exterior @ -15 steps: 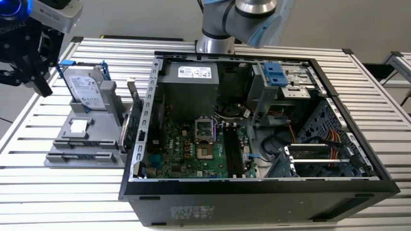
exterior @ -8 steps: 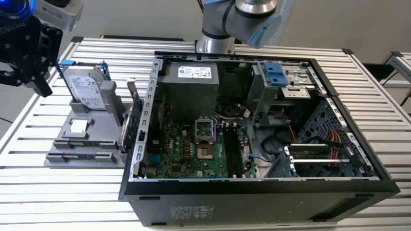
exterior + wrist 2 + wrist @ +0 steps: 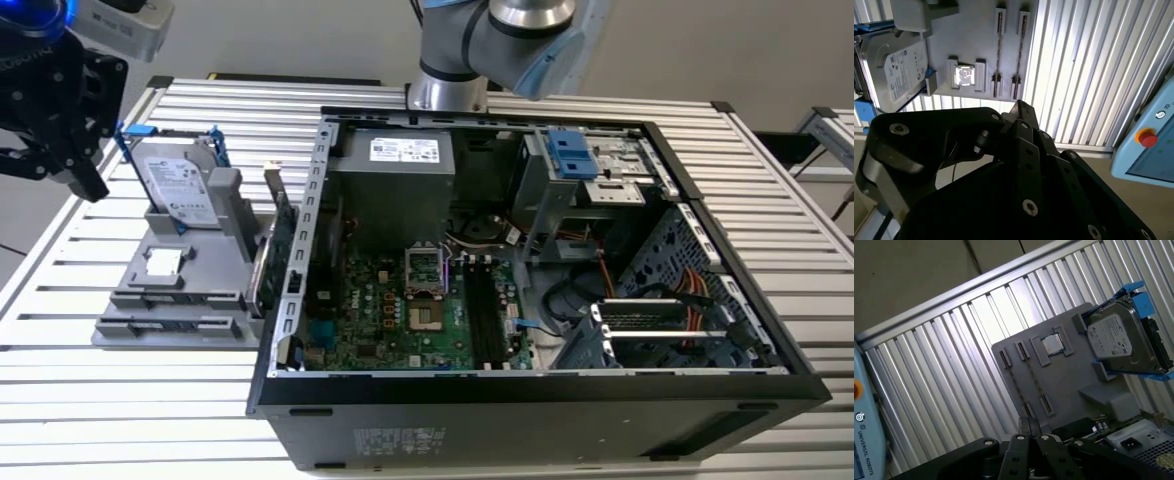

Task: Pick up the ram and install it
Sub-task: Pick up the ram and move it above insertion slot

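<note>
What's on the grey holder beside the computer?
An upright silver hard drive with blue rails and a small square chip lying flat. Anything behind the drive is hidden.

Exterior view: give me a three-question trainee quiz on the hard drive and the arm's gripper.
1. True or false: the hard drive lies flat inside the computer case.
2. The gripper is nearest to: A the hard drive, B the power supply, C the motherboard.
3. Fill in: the hard drive's rails are ____.
Key: 1 false, it stands on the grey stand; 2 A; 3 blue.
</note>
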`<action>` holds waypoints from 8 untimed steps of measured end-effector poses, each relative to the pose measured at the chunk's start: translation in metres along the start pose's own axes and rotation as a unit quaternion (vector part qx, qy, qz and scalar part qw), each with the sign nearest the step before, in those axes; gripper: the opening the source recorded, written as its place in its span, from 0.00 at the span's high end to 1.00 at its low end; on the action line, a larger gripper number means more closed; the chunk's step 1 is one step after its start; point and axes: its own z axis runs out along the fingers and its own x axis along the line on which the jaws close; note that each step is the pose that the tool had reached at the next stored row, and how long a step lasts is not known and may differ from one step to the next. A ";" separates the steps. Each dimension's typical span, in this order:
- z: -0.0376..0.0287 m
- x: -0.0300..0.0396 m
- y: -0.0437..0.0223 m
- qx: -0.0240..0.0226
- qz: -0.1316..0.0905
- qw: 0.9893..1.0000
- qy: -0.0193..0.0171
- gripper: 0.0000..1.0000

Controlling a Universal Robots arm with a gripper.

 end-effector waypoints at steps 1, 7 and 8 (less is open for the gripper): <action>0.0000 0.0000 0.0000 0.000 -0.002 1.000 0.000 1.00; 0.0000 0.0000 0.0000 0.000 -0.010 1.000 0.001 1.00; 0.0000 0.0000 0.0000 0.000 -0.011 1.000 0.001 1.00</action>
